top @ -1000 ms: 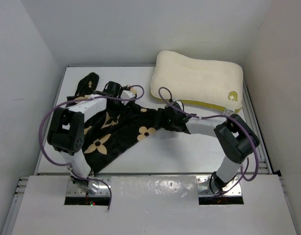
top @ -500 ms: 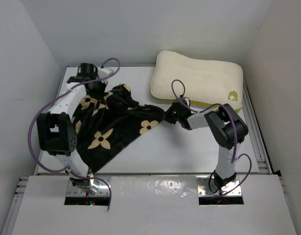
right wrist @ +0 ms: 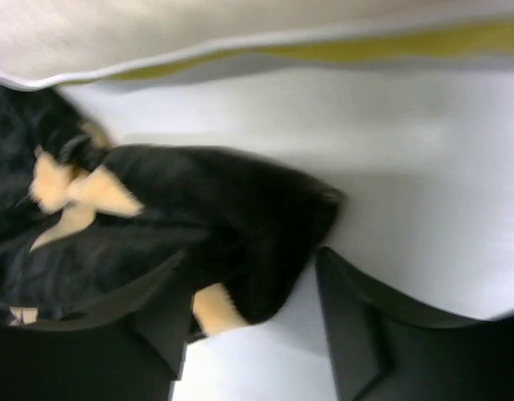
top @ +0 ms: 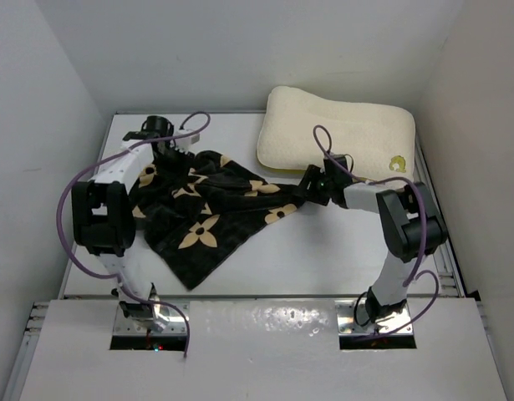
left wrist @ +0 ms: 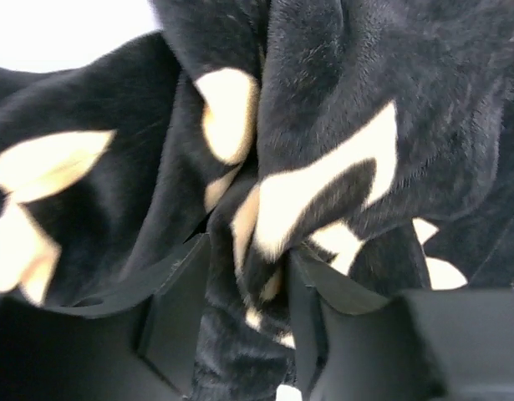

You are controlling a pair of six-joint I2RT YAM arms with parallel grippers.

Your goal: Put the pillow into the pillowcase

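The black pillowcase (top: 206, 209) with tan flowers lies stretched and crumpled across the table's left and middle. My left gripper (top: 167, 154) is partly open above its fabric at the back left; in the left wrist view the fabric (left wrist: 323, 125) lies loose beneath the parted jaws (left wrist: 248, 317). My right gripper (top: 309, 182) is at the case's right corner. In the right wrist view its jaws (right wrist: 252, 326) stand apart, and the corner (right wrist: 223, 225) lies loose between them on the table. The cream pillow (top: 340, 134) lies at the back right, and its yellow band (right wrist: 407, 42) is just beyond the right gripper.
The white table (top: 323, 251) is walled at the back and both sides. Purple cables loop off both arms. The right arm's elbow (top: 407, 221) stands near the table's right edge, in front of the pillow.
The pillowcase has been drawn to the right and spread flatter. My right gripper moved right and back toward the pillow, and its jaws now stand apart. My left gripper shifted slightly.
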